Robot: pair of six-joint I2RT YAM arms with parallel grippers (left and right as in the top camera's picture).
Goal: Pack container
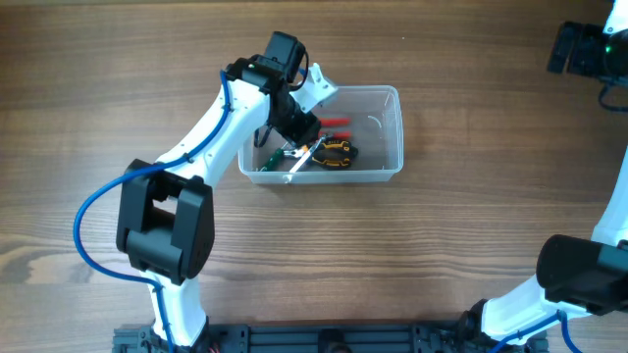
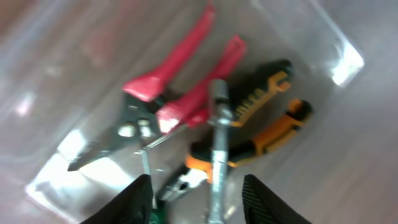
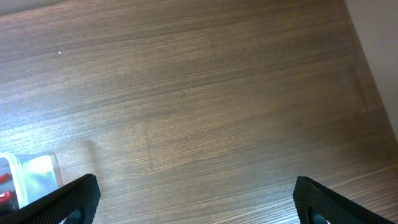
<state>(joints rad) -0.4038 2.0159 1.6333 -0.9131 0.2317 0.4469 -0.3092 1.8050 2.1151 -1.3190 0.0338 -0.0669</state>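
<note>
The clear plastic container [image 1: 385,132] sits at the table's middle. Inside lie red-handled pliers [image 2: 180,81], black-and-orange pliers [image 2: 261,124], a silver metal tool [image 2: 217,149] and a green-handled tool [image 1: 278,157]. My left gripper [image 1: 294,123] hangs over the container's left part; in the left wrist view [image 2: 196,205] its jaws are open, straddling the silver tool's shaft without closing on it. My right gripper [image 3: 196,202] is open and empty over bare table at the far right; the container's corner [image 3: 37,174] shows at that view's left edge.
The wooden table [image 1: 442,255] surrounds the container. The right arm's base [image 1: 579,279] stands at the front right and its wrist [image 1: 589,49] at the back right corner. The left arm's base [image 1: 226,336] stands at the front left.
</note>
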